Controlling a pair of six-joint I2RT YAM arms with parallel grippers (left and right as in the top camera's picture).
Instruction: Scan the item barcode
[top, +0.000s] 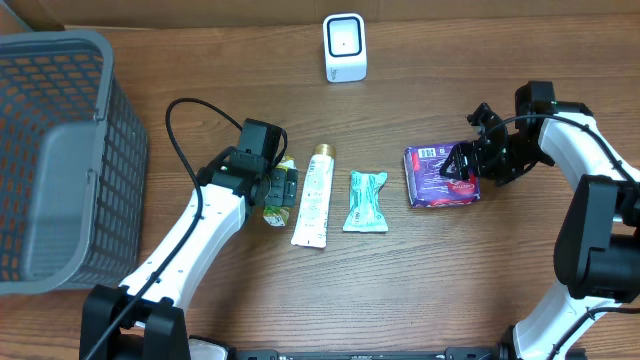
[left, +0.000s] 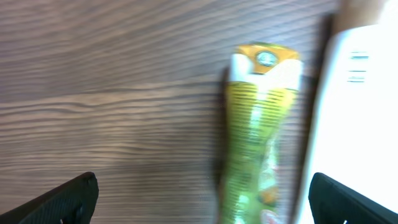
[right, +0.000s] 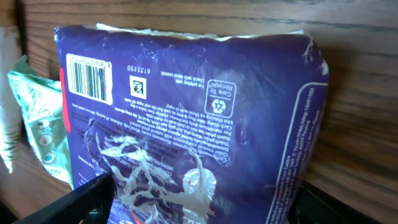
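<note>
Purple, glossy and likely light, soft and slippery, the plastic pack (right: 186, 124) lay on the counter (top: 400, 280) between the spread right fingers (right: 87, 198), best pinched across its sides clear of the barcode (right: 88, 78), while the left fingers (left: 62, 199) gaped wide.

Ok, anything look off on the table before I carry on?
Nothing stands out: the yellow pouch, white tube, teal packet and purple pack lie side by side, nothing spilled. The purple pack's wrapper is merely creased.
</note>
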